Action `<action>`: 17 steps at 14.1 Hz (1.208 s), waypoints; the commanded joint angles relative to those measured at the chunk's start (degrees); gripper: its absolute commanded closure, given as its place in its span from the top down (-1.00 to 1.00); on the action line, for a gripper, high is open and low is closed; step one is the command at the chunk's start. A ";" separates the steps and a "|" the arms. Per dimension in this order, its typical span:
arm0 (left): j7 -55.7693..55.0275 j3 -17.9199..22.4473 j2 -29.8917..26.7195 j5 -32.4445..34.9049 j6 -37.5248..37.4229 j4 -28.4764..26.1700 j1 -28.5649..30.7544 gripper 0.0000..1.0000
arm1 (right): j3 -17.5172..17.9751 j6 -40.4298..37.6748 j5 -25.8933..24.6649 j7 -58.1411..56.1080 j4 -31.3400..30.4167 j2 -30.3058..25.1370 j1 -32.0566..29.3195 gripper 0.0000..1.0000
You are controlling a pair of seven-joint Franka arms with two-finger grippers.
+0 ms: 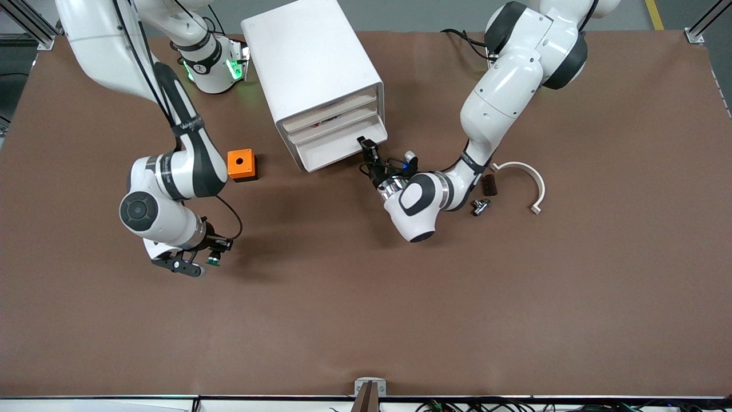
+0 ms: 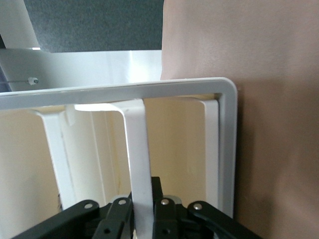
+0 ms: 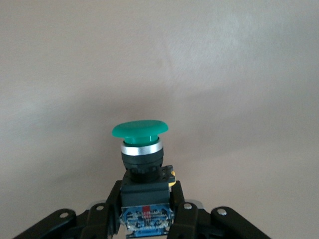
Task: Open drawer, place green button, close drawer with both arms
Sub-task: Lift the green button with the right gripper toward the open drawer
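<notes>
Left gripper point(image 1: 366, 146) jaws pinch the drawer point(image 1: 337, 150) lip near its corner, right gripper point(image 1: 213, 256) jaws pinch the button point(image 3: 141, 149) over the bench point(image 1: 366, 297); off-centre pull could jam the drawer.

This looks like a robotics lab. Two white arms point(image 1: 503, 109) are mounted along one edge of a wide table point(image 1: 514, 297) covered in plain brown matting, aluminium frame posts point(image 1: 706, 23) stand at its corners, cables point(image 1: 492, 406) trail along its edge, and a grey floor with a yellow line point(image 1: 653, 14) shows past it.
</notes>
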 commanded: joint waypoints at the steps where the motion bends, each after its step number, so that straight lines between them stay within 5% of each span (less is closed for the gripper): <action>1: 1.84 1.88 0.03 0.69 1.02 -0.62 1.92 -0.83 | 0.70 -3.67 0.48 10.26 -1.11 -4.73 3.55 -0.99; 13: 2.63 1.88 0.47 0.95 1.11 -0.70 7.20 -0.69 | 0.70 -5.44 0.48 57.98 -1.90 -6.85 25.88 -1.00; 14: 3.16 1.88 0.38 0.95 1.11 -0.62 7.20 -0.56 | 0.70 -5.35 0.48 61.32 -2.34 -6.85 27.02 -1.00; 15: 4.73 1.88 0.38 0.95 1.11 -0.62 7.20 -0.16 | 0.70 -5.18 0.48 63.18 -2.69 -6.85 28.08 -0.99; 16: 9.44 1.88 0.12 0.95 1.02 -0.62 7.29 0.47 | 0.70 -4.83 0.48 65.38 -2.87 -6.76 29.04 -1.00; 17: 15.41 1.88 -0.15 0.95 0.76 -0.53 7.81 0.75 | 0.78 -4.48 0.56 67.05 -2.87 -6.59 29.92 -1.00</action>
